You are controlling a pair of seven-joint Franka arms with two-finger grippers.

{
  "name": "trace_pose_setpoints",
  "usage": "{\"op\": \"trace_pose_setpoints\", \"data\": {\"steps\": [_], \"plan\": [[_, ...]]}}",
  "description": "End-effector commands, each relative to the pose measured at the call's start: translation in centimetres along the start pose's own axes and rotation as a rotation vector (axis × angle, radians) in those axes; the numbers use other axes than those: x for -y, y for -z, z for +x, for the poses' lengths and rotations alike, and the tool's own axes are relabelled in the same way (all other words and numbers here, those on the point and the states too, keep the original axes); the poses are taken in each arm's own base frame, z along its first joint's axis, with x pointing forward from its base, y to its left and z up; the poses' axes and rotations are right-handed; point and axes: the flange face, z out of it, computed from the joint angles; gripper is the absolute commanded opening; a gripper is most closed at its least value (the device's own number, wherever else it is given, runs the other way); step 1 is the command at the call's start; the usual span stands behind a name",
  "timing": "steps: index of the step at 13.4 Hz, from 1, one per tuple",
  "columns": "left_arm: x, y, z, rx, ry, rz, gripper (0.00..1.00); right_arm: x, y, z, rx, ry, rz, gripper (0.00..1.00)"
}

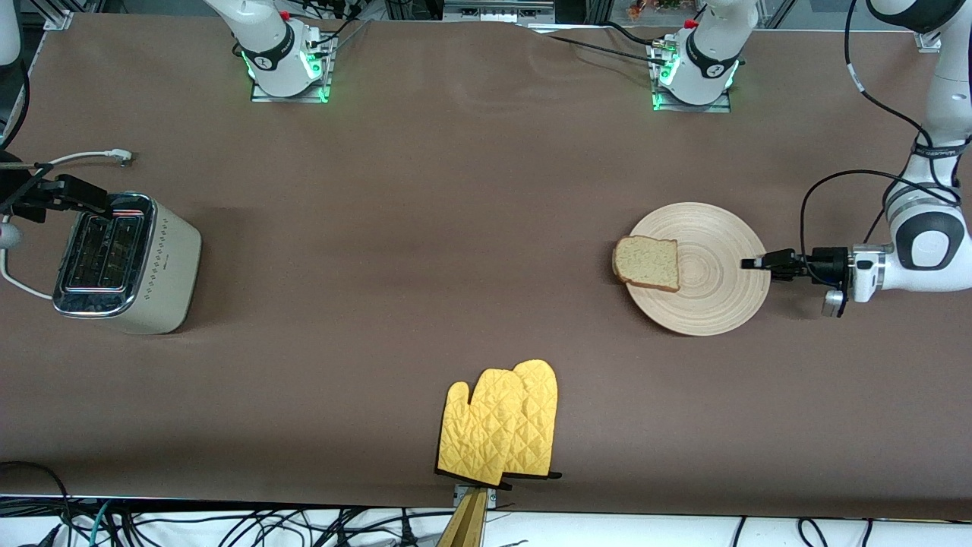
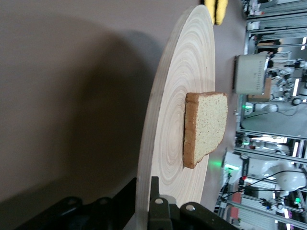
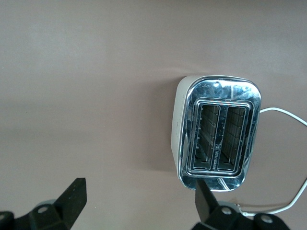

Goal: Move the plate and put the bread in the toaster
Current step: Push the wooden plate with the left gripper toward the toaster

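Left gripper (image 1: 752, 264): fingers (image 2: 158, 211) pinched on the rim of the plate, one above the edge, one below; arm lies low at the left arm's end of the table.
Plate (image 1: 714, 289): round, pale wood with ring grooves, held just above the brown table (image 1: 425, 251), gripped at the edge toward the left arm's end.
Bread (image 1: 647, 263): one speckled slice with darker crust, lying flat on the plate at the rim toward the right arm's end, one corner overhanging the edge.
Right gripper (image 3: 139, 201): fingers spread wide, holding nothing, hovering over the toaster.
Toaster (image 1: 125, 262): cream body, chrome top, two slots facing up and unfilled, at the right arm's end of the table, well apart from the plate.
Cord (image 1: 91, 157): white, trailing from the toaster across the table.
Oven mitts (image 1: 501, 425): yellow quilted pair, overlapping, at the table edge nearest the front camera, between plate and toaster but nearer the camera than both.
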Motion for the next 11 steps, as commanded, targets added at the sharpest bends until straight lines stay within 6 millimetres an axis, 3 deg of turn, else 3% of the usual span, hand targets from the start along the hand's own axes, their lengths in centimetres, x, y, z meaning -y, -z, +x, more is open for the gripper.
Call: {"op": "trace_pose_setpoints", "data": {"steps": [1,4,7,11], "plan": [[-4.3,-2.2,2.3,-0.018,0.014,-0.114,0.00,0.0,0.4,0.2,-0.011,0.017,-0.001,1.00],[-8.9,-8.2,5.6,-0.002,0.061,-0.206,0.00,0.0,0.4,0.2,-0.013,0.014,-0.001,1.00],[-13.3,-17.0,8.5,0.005,0.033,-0.196,0.00,0.0,0.4,0.2,-0.014,0.007,0.010,1.00],[-17.6,-29.2,9.9,-0.029,0.052,-0.178,0.00,0.0,0.0,0.4,-0.008,0.010,0.002,1.00]]}}
